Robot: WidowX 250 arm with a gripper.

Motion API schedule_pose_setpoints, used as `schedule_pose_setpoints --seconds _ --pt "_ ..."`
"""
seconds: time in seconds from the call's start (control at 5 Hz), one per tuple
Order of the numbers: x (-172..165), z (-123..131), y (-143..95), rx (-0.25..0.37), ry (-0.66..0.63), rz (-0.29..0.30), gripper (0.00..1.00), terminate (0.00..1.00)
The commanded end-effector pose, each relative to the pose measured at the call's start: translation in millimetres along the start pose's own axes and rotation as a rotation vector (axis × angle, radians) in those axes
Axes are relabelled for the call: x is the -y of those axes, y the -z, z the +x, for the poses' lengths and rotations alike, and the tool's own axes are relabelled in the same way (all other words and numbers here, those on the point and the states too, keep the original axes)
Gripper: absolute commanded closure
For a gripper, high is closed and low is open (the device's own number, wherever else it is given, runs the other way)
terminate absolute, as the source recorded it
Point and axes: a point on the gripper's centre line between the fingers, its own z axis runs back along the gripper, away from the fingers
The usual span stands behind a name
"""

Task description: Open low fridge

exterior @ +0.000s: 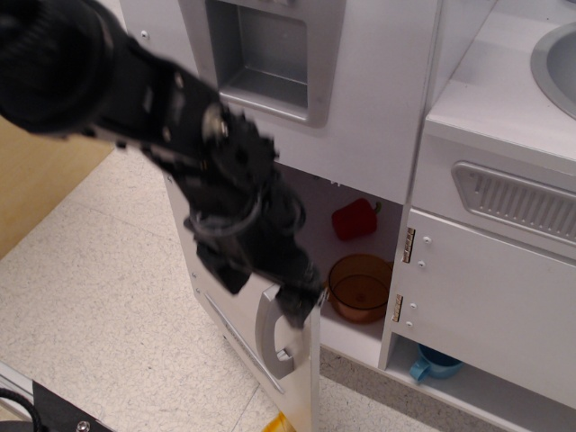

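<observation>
The low fridge door (225,310), a white panel with a thin vent slot, stands swung well open towards me. Its curved silver handle (268,331) shows on the front face. The white interior (315,202) is exposed, with a red toy pepper (354,219) and an orange bowl (360,286) inside. My black gripper (297,304) is at the door's top free edge, just above the handle. It is motion-blurred, so how its jaws stand is not clear.
The silver panel with the recessed dispenser (265,54) is above. A white cabinet door (490,297) with brass hinges stands to the right, a blue cup (432,364) below it. A sink (560,54) is top right. A wooden panel (22,175) stands left. A yellow object (274,423) lies on the floor.
</observation>
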Motion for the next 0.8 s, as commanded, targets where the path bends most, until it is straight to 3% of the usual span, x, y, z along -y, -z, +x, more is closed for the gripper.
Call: schedule_pose_setpoints --seconds 0.0,0.2,0.6 --pt "26 48 -5 0.046 -0.026 0.002 0.0 0.0" --pt "29 59 17 0.071 -0.033 0.023 0.0 0.0" --pt "22 64 50 0.023 -0.116 0.048 0.0 0.0"
